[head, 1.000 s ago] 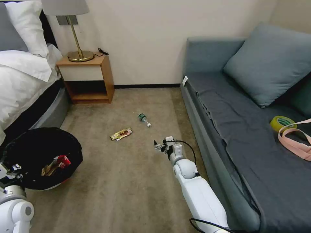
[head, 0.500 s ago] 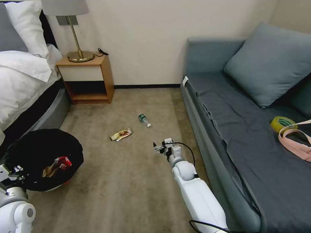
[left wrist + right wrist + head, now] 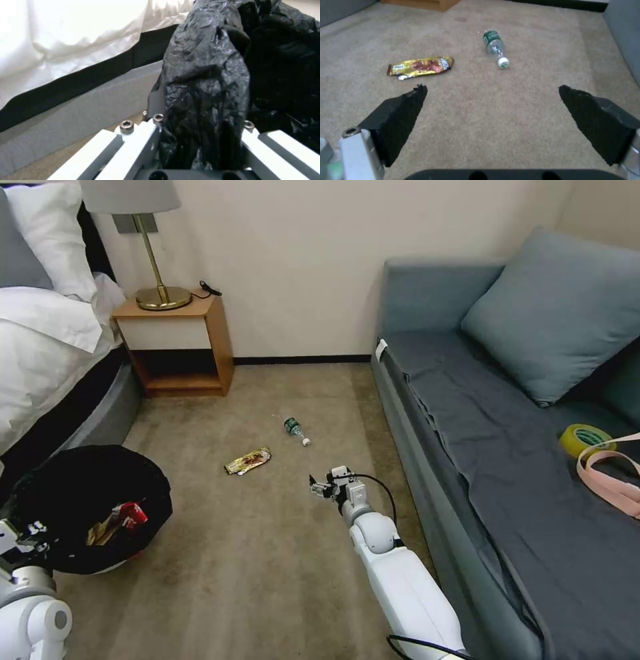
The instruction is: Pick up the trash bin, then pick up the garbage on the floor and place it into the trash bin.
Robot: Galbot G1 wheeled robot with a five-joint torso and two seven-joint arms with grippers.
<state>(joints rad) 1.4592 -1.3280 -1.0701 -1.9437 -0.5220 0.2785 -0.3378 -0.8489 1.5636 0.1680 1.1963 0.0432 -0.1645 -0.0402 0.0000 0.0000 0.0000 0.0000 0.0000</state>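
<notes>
Head view high, looking down; right wrist low, sharing carpet point(image 3: 267, 553); left wrist seemingly closest.

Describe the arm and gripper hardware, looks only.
Both arms are glossy white shells with rounded joints. The right gripper has a black cable looping off its wrist and black textured wedge pads. The left gripper has pale metal fingers with hex screws.

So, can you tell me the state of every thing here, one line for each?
Trash bin: lined with a black bag, held at its rim, litter inside.
Left gripper: shut on the bin's rim.
Right gripper: open, empty, above the carpet.
Gold wrapper: lying flat on the carpet.
Bottle: on its side, capped.
Tape roll: lying on the sofa.
</notes>
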